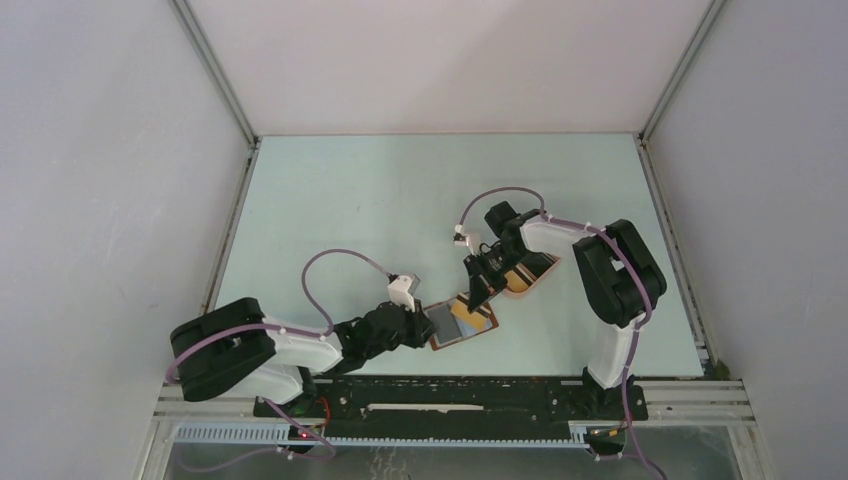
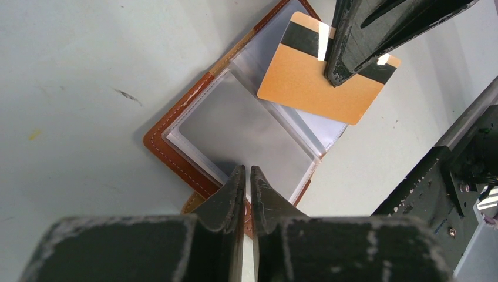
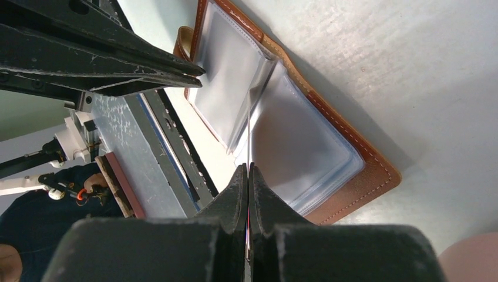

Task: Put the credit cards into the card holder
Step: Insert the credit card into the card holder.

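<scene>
Pale green table (image 1: 400,190) starts at the metal rail (image 1: 450,398) where both arms are bolted. Just beyond the rail, the left gripper (image 2: 247,176), jaws nearly together, is empty just over a clear sleeve (image 2: 246,129) of the card holder (image 2: 176,154), which lies open on the surface. Over its far half, the right gripper (image 2: 339,75) is clamped on an orange card (image 2: 305,91) with a black stripe. Farther back, the table runs to plain white walls (image 1: 450,60).
</scene>
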You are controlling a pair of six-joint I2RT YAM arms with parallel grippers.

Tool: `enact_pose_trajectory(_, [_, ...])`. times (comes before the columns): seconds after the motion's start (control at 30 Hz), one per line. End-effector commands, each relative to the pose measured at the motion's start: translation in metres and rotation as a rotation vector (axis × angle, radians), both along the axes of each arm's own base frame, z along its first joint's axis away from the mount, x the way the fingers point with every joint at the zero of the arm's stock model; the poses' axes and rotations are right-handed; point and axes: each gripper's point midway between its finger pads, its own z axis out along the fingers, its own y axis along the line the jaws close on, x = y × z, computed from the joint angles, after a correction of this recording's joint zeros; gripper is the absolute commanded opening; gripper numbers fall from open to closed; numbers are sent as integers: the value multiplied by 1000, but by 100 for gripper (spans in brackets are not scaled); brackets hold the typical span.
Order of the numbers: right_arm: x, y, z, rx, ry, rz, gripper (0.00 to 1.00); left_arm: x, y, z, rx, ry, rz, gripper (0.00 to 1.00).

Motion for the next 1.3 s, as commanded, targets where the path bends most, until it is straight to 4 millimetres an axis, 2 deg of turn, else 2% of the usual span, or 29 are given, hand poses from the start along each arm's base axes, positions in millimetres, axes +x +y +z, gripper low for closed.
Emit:
enact_pose_trajectory(0.0, [1,10,9,43,19,5,0,6,-5,5,-18,3,21,11])
enact_pose_trajectory(0.47, [4,10,0,13,51,-29,0,4,-5,5,-21,11,14,9])
enact_pose_trajectory(0.8, [17,4,11,23,-18,-77,0,4,-4,3,-20,18,19,9])
enact_pose_trajectory(1.27, [13,6,-3,-40,23,-106,0,3,-6,5,-32,25,14,9])
